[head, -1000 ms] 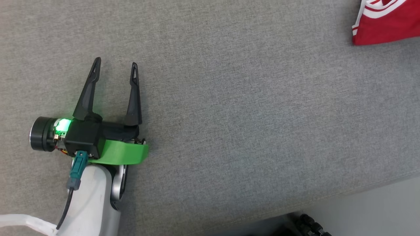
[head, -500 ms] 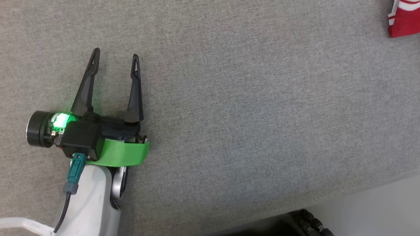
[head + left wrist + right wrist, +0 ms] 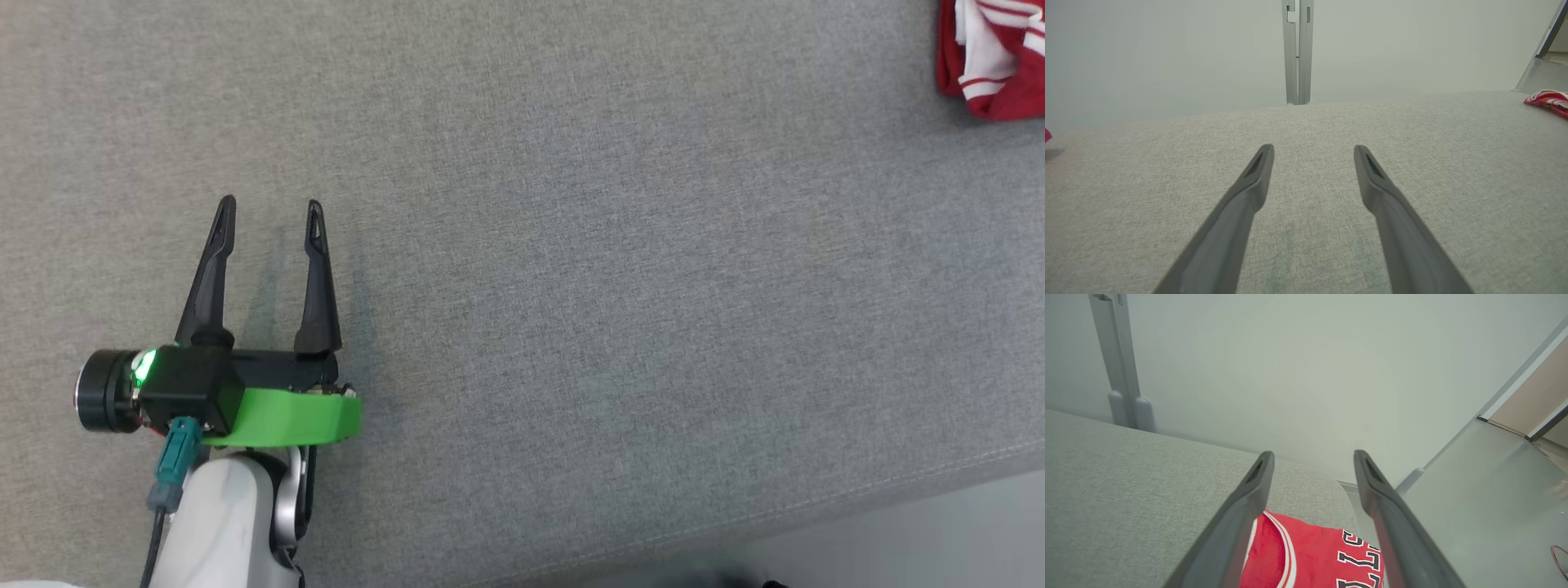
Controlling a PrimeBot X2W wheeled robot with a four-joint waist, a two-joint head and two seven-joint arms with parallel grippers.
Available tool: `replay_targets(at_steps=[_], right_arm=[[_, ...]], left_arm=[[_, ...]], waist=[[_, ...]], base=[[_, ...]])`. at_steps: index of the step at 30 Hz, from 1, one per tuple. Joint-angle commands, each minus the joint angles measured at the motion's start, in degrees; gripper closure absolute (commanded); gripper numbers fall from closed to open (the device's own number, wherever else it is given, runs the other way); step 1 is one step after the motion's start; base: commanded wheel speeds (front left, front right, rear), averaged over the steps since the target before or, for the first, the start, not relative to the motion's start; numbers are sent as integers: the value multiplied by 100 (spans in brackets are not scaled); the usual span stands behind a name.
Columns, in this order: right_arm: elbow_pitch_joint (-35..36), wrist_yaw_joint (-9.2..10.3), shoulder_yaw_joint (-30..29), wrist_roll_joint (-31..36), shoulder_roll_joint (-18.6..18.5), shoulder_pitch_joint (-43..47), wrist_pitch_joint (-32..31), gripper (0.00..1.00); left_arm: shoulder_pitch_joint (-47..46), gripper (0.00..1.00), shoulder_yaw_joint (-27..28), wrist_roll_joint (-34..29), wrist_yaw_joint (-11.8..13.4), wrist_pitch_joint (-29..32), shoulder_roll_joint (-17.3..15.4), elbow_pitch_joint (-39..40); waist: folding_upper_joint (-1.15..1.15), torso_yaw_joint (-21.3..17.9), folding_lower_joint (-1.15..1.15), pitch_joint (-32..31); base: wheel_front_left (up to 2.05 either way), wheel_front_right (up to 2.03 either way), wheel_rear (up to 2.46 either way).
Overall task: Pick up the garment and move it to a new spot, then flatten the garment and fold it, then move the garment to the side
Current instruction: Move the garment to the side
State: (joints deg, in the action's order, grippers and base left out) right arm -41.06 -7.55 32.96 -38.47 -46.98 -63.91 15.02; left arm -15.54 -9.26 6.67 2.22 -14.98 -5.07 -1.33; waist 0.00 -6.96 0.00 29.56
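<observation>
Surface: a wide grey fabric surface in front of a pale wall.
Garment: the red jersey with white trim lies bunched at the surface's far right end, by its rounded corner.
Right gripper: over that same end, fingers spread wide, nothing between them.
Left gripper: over the surface's left part, fingers apart and empty.
Change: a second ago the garment looked flatter; now it is crumpled, with more white showing.

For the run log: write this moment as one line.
garment: red-and-white fabric jersey, lying at right edge of grey upholstered surface | left end effector: open, over bare surface | right end effector: open, above jersey
</observation>
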Motion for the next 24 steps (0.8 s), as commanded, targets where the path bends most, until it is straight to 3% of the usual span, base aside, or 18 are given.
replay_targets(at_steps=[1,10,24], right_arm=[[125,13,-100,71,133,280,14,0],[1133,12,-962,693,1144,1691,16,0],[2242,12,-2058,1192,2046,3936,17,0]], left_arm=[[153,0,57,43,27,-21,3,28],[795,0,382,239,-16,-21,4,61],[1224,0,631,365,-173,-22,85,-206]], waist=[[0,218,0,-552],[0,363,0,-1330],[0,563,0,-2123]], base=[[0,0,0],[0,0,0],[0,0,0]])
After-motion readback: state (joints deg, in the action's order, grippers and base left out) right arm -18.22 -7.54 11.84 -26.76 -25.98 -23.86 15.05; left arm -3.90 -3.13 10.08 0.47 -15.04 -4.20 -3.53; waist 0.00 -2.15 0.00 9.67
